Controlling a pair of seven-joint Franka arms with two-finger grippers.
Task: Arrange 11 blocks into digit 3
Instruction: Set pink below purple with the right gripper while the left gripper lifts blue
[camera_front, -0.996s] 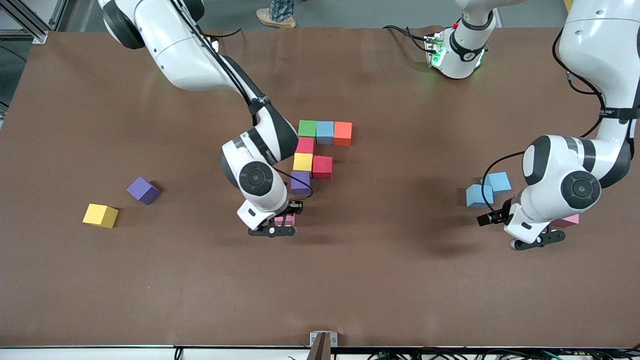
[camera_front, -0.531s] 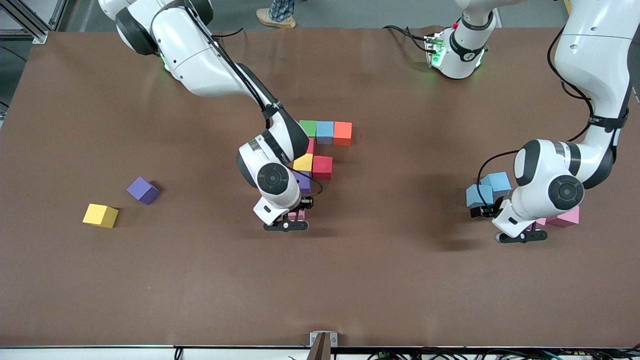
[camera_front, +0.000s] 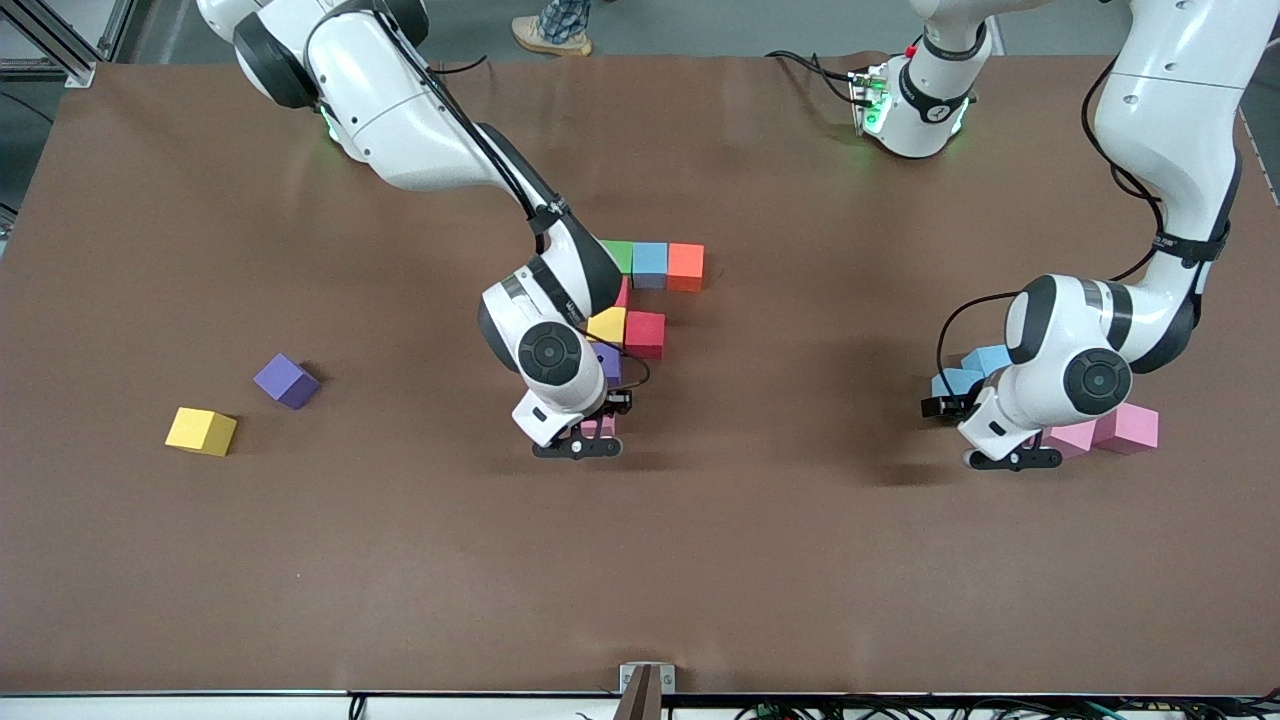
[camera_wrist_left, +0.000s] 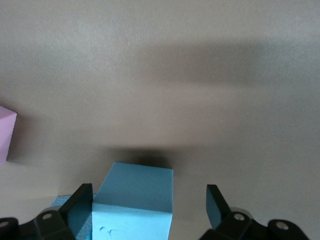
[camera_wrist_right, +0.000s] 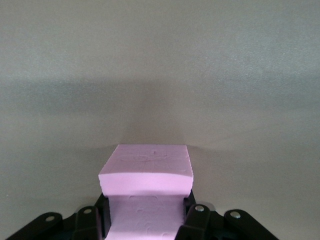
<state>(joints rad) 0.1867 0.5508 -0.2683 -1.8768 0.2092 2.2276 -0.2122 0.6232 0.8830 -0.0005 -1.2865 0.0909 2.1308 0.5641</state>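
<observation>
Toward the right arm's end of the table, well apart from the right gripper (camera_front: 590, 437), lie a loose yellow block (camera_front: 201, 431) and a loose purple block (camera_front: 286, 381). The right gripper is clamped on a pink block (camera_wrist_right: 146, 185), its fingers (camera_wrist_right: 193, 218) pressed against the block's two sides, just nearer the front camera than the partly built digit 3 (camera_front: 640, 300). That figure has a green block (camera_front: 620, 256), a light blue block (camera_front: 650, 265) and an orange block (camera_front: 686, 267) in a touching row, then a second yellow block (camera_front: 608, 325) beside a red block (camera_front: 645, 334), with a second purple block (camera_front: 608, 362) nearest the gripper; the right arm hides part of the column. Toward the left arm's end of the table, the left gripper (camera_front: 1003, 449) has its fingers (camera_wrist_left: 215, 204) spread apart, straddling a light blue block (camera_wrist_left: 135, 195) without closing on it. That block lies by another light blue block (camera_front: 985, 358), partly hidden by the arm. Just beside this gripper sit two pink blocks (camera_front: 1128, 428) side by side.
</observation>
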